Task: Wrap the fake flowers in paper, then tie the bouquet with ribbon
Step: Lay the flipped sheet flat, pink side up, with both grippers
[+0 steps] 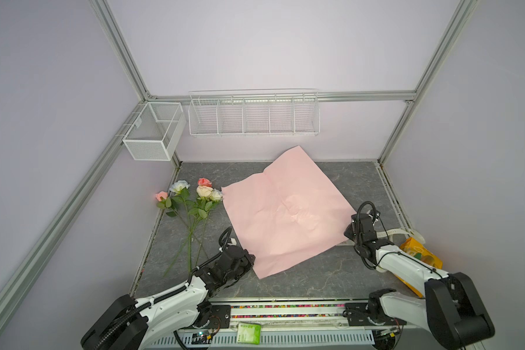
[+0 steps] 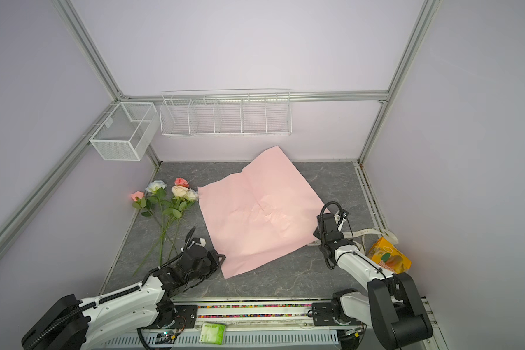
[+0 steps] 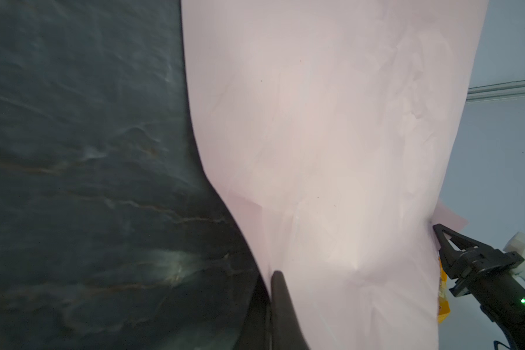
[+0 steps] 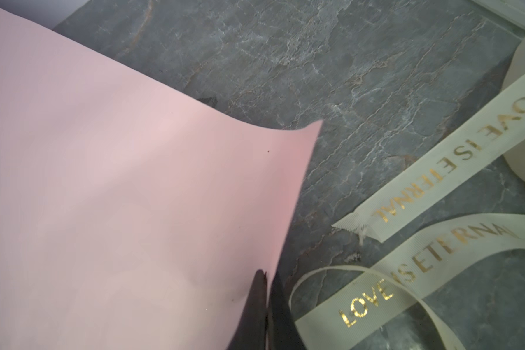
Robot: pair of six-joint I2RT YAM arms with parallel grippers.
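Cream ribbon [image 4: 422, 188]: gold "LOVE IS ETERNAL", readable from right wrist only. Bouquet of fake flowers [image 1: 194, 206]: both top views, left of pink paper sheet [image 1: 285, 212]. Left gripper [image 3: 273, 274], right gripper [image 4: 265, 274]: pinched closed on sheet.

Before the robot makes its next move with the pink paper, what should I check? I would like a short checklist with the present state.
1. Left end effector shut on the pink paper edge: ok.
2. Right end effector shut on the paper near its corner: ok.
3. Bouquet lying on the paper: not ok, it lies beside it.
4. Ribbon free of the paper: not ok, part of it lies under the edge, beside the corner.
5. Cream bloom clear of the paper's left corner: ok.
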